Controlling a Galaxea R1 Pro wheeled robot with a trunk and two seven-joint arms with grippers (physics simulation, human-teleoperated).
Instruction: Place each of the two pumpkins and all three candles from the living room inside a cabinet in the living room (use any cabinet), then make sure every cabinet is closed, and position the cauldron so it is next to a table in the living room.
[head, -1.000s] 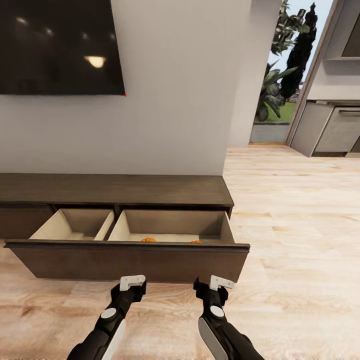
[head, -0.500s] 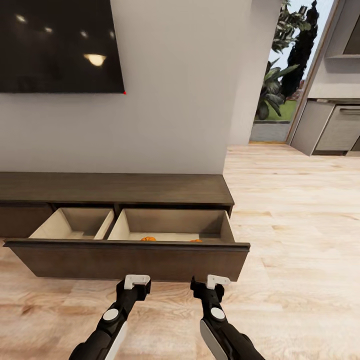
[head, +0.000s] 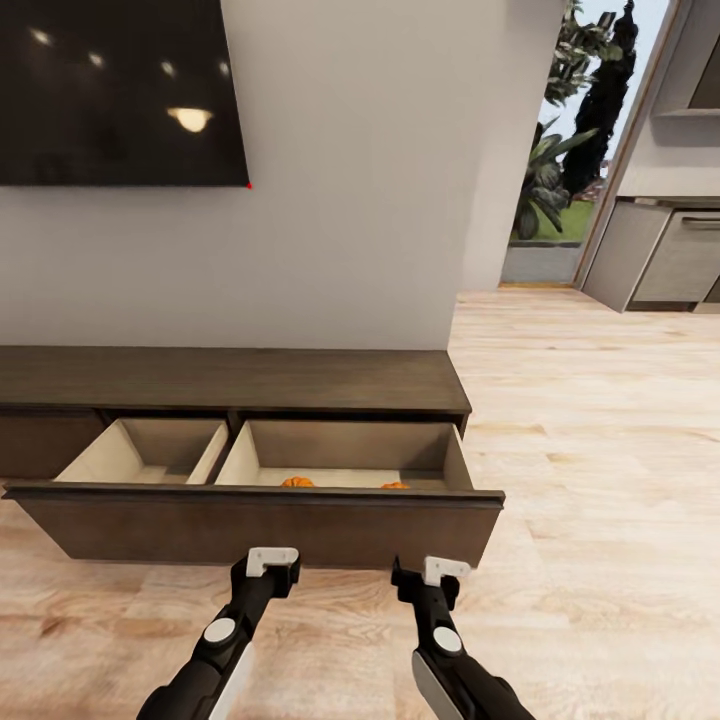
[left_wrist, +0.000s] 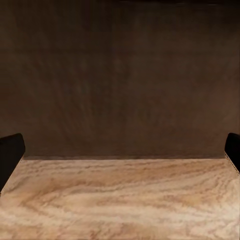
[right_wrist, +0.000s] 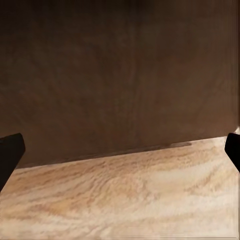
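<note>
both end effectors, left (head: 272, 562) and right (head: 444, 571), hover low just before the drawer front (head: 260, 525), fingers (left_wrist: 11, 152) spread apart and empty. a lopsided push, one arm leading, could skew the wide drawer and leave the cabinet (head: 230, 378) ajar. two pumpkins (head: 297, 482) sit inside the right compartment; candles can't be seen. pale wood floor (head: 580, 480), then grey wall, dark tv (head: 115, 90), a kitchen doorway beyond.
</note>
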